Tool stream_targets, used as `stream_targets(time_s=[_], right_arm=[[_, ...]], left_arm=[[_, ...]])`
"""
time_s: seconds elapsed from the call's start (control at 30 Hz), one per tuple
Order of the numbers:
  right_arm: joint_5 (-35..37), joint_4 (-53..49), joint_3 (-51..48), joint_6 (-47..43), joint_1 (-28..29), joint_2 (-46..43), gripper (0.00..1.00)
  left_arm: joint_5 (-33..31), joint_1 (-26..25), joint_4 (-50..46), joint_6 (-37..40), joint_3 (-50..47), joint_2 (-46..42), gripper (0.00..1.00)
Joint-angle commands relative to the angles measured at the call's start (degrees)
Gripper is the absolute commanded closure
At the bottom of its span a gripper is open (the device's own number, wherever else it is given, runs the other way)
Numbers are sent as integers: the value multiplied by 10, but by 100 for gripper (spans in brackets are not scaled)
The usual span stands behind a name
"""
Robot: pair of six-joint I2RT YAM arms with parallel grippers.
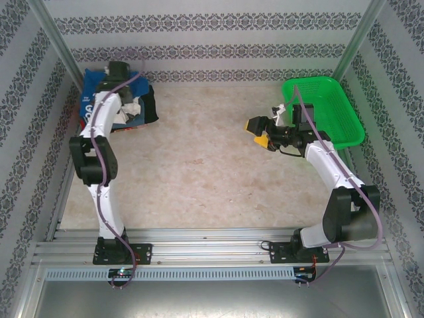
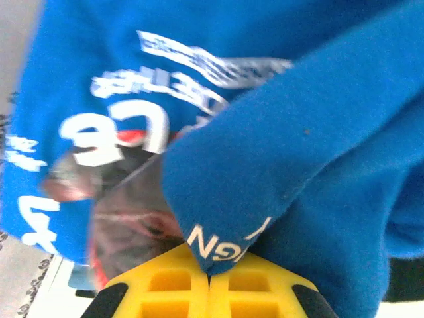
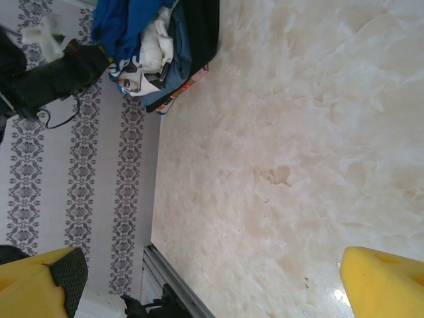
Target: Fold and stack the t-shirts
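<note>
While left hand (image 2: 209,281) pinches blue t-shirt (image 2: 278,132) edge, broad tabletop (image 1: 212,179) alongside

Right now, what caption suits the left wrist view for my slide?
Left arm's yellow fingers closed on a fold of the royal-blue t-shirt with white lettering.

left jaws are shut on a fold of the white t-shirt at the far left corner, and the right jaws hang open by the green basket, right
Not white: the left wrist view shows the left jaws shut on a fold of the royal-blue t-shirt. The rest stands: right jaws open by the green basket.
</note>
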Motion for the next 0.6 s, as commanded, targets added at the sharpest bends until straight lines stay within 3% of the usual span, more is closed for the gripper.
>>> stream_targets(time_s=[0.0, 0.27, 0.57], right_arm=[[1, 17, -2, 8, 0, -11, 2], [8, 18, 8, 12, 13, -3, 2], [16, 32, 4, 22, 26, 5, 2]], left_arm=[[67, 28, 65, -54, -44, -35, 100], [157, 66, 151, -139, -127, -77, 100], [227, 53, 187, -152, -161, -56, 100]])
